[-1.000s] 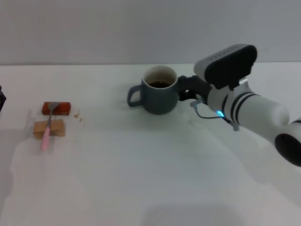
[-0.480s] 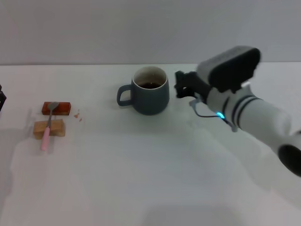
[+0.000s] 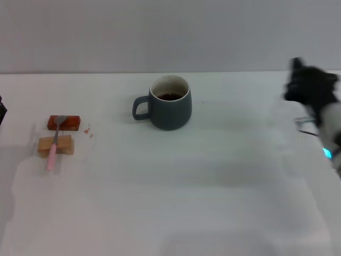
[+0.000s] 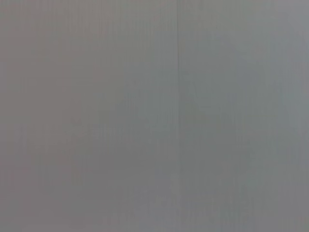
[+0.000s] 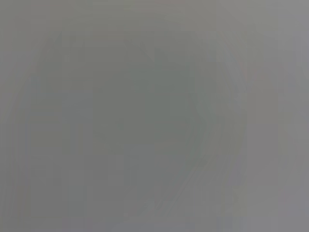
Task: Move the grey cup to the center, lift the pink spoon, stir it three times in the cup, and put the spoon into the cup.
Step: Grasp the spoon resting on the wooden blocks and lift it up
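i read the grey cup (image 3: 171, 102) upright near the desk (image 3: 176, 197) centre, handle toward my left. the pink spoon (image 3: 54, 144) lies far left across a tan block (image 3: 55, 145) and a red-brown block (image 3: 64, 122), long axis running near-to-far, bowl away from me. the left arm is nearer but out of view. the right gripper (image 3: 311, 88) is blurred at the right edge; i cannot tell its fingers' state. both wrist views show nothing usable

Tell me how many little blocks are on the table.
2, both at the table's left: a red-brown block farther back, a tan wooden block nearer, the pink spoon lying across them.
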{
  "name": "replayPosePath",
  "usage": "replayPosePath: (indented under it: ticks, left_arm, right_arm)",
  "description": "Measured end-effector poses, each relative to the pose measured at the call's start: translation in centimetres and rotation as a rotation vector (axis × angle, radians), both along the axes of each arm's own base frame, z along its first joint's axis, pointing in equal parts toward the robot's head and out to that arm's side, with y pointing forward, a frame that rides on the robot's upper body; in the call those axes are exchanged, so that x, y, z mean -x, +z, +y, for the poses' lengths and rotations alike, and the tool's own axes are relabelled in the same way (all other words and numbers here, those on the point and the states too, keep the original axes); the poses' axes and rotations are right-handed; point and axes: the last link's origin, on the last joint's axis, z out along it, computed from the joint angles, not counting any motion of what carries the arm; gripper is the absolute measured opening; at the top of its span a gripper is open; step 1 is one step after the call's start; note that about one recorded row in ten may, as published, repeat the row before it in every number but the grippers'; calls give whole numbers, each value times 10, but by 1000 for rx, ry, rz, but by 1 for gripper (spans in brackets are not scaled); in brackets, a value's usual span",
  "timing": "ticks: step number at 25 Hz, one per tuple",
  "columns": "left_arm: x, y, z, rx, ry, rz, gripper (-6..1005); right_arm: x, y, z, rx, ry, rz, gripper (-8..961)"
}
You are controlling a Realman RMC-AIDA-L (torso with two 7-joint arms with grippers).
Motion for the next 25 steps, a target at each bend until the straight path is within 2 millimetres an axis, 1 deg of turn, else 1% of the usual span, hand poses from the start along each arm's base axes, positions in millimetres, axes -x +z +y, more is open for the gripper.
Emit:
replayPosePath:
  ticks: [3, 4, 5, 7, 8, 9, 10, 11, 12, 13, 14, 15, 17, 19, 25]
  left_arm:
    - [0, 0, 0, 1, 0, -4, 835]
    - [0, -1, -1, 7, 0, -3, 835]
    - [0, -1, -1, 7, 0, -3, 835]
    - [1, -4, -4, 17, 1, -2, 835]
    - [1, -6, -6, 25, 1, -1, 835]
    - [0, -12, -12, 51, -9, 1, 835]
    - [0, -12, -12, 51, -9, 1, 835]
    - [-1, -15, -14, 64, -14, 1, 835]
    - [-2, -17, -17, 74, -19, 0, 836]
    - [-2, -21, -21, 87, -23, -2, 836]
    - [-2, -23, -24, 97, -25, -4, 836]
    - [-4, -27, -28, 112, -32, -10, 836]
    - [-6, -31, -32, 123, -37, -15, 835]
    - [-13, -44, -45, 168, -58, -34, 835]
    - [-17, -54, -55, 201, -60, -66, 836]
  right_arm:
    - [-15, 22, -25, -154, 10, 20, -2]
    - [-25, 36, -42, -247, 16, 28, -2]
    - [-25, 36, -42, -247, 16, 28, -2]
    - [-37, 48, -59, -329, -2, 28, -1]
    - [-44, 53, -66, -360, -23, 22, -1]
    - [-58, 61, -80, -409, -74, 9, -1]
    - [-58, 61, -80, -409, -74, 9, -1]
    - [-71, 67, -89, -436, -124, 0, -1]
    - [-71, 67, -89, -436, -124, 0, -1]
    - [-78, 69, -94, -447, -152, -7, -1]
    - [-90, 73, -101, -467, -200, -15, -1]
    - [-90, 73, -101, -467, -200, -15, -1]
    - [-97, 77, -107, -484, -236, -17, -2]
    - [-104, 79, -112, -495, -262, -22, -2]
    - [-110, 81, -112, -499, -291, -28, -1]
